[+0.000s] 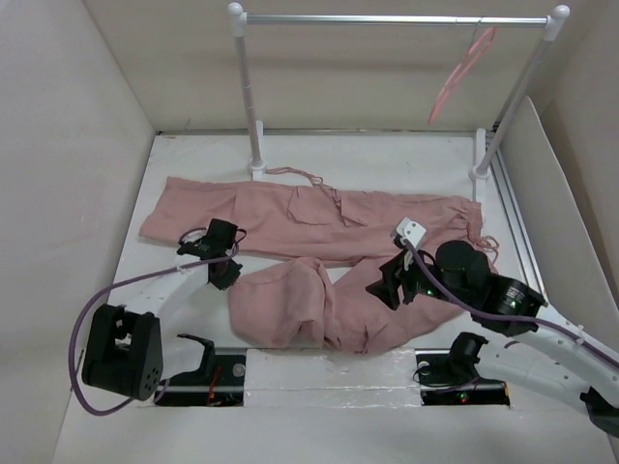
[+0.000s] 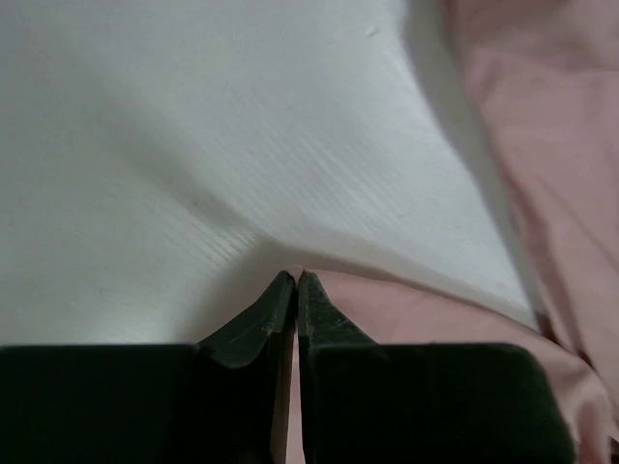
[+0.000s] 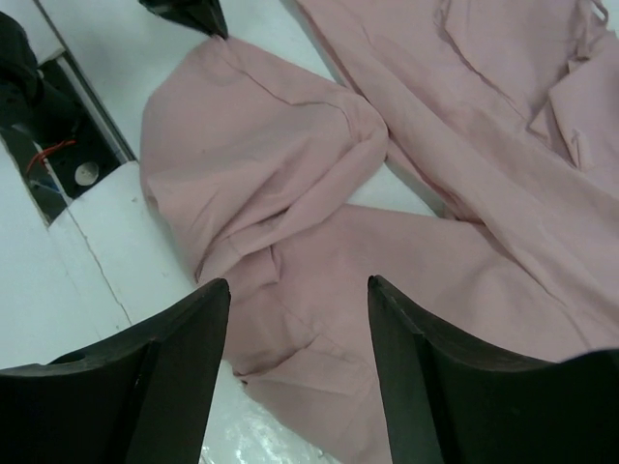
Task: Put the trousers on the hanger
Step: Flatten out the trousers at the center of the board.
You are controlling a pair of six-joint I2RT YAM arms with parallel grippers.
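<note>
- Rail stand (image 1: 387, 18) at far edge of table (image 1: 193, 155); hanger (image 1: 458, 77) hangs off its bar near the R end, tilted, nothing on it.
- Trousers (image 1: 319, 217) lie flat on table, well apart from hanger, below and in front of rail.
- Look: dusty pink, soft, wrinkled. One long part runs L-R across table w/ cargo pocket (image 1: 314, 203) facing up; thin pink string (image 1: 300, 174) loops off the far edge.
- Other part folded back and bunched toward the near edge (image 1: 290, 304); same fold shows in R wrist view (image 3: 271, 164).
- Left gripper (image 2: 295, 280): fingers pressed together, pinching a fabric edge; pink shows between them. Top view has it at the L corner of the bunched part (image 1: 226, 278).
- Right gripper (image 3: 295, 283): fingers wide apart, holding nothing, above the fabric on the R side (image 1: 387, 285); touching or not, can't tell.
</note>
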